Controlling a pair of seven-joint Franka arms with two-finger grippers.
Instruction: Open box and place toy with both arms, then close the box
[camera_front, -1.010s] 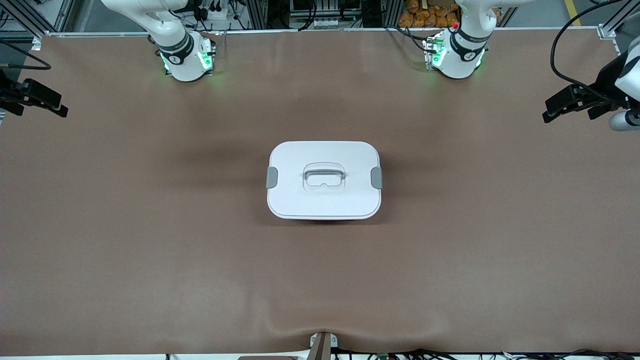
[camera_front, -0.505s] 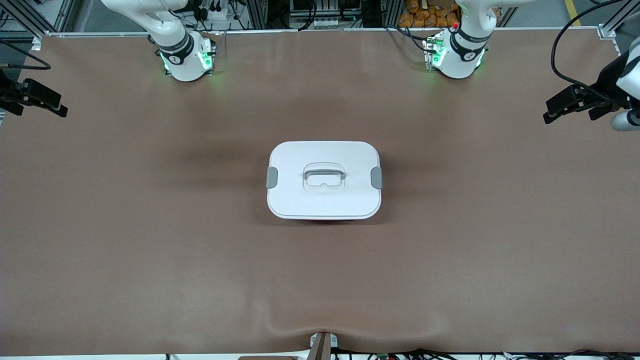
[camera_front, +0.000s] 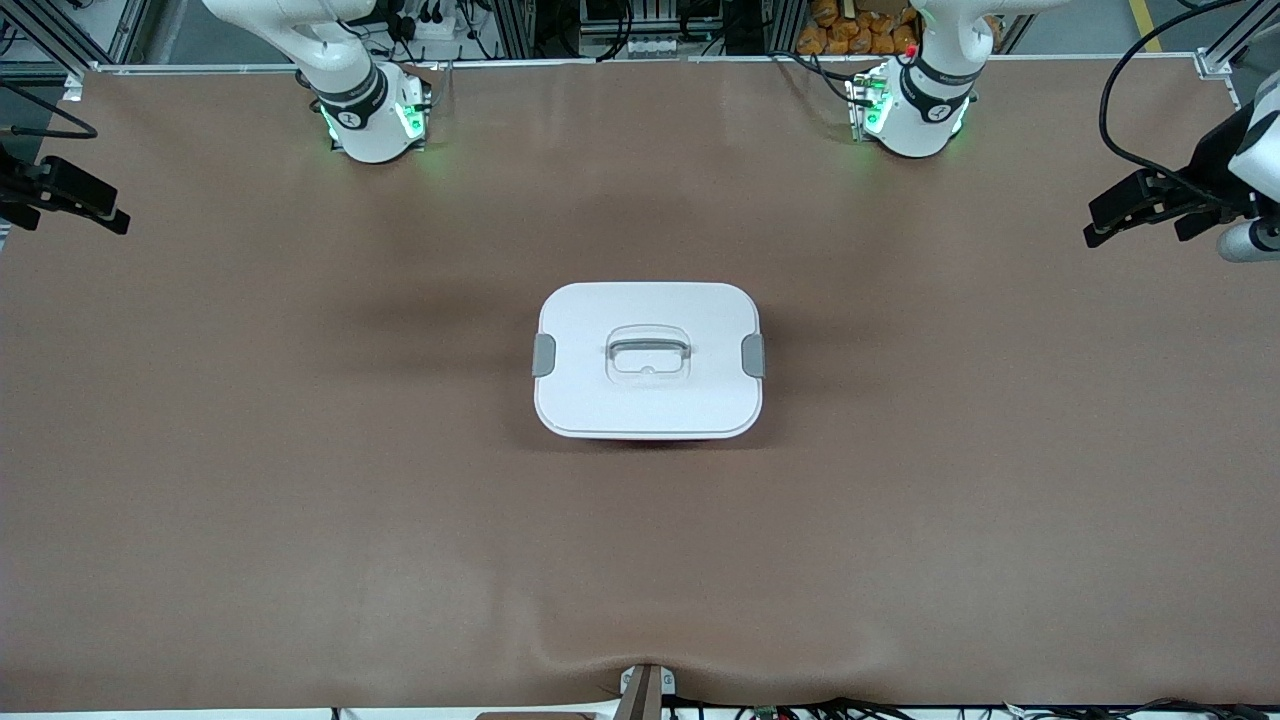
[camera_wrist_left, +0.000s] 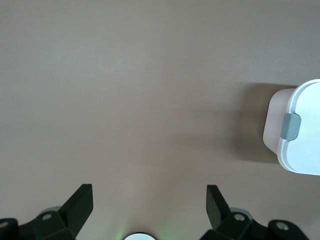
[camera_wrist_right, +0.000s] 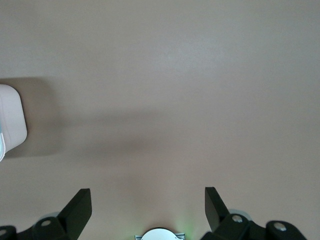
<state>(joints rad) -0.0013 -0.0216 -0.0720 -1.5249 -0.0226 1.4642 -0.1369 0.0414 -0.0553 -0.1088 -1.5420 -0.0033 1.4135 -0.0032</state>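
Barely anything has changed over the last second: the white box (camera_front: 648, 360) sits mid-table with its lid (camera_front: 648, 330) on and both grey latches (camera_front: 543, 355) down, and the left gripper (camera_front: 1140, 205) and right gripper (camera_front: 65, 195) are holding still near their own ends of the table, both over bare brown tabletop (camera_front: 300, 500). We can't spot a toy anywhere, so this fits a box not yet opened or one already packed and shut, and we can't tell which. The front view shows the whole lid and handle (camera_front: 648, 349), while the wrist views show what it can't: the left gripper (camera_wrist_left: 149, 195) and right gripper (camera_wrist_right: 147, 196) spread wide with nothing between them, and the box's side wall below the lid (camera_wrist_left: 272, 125).
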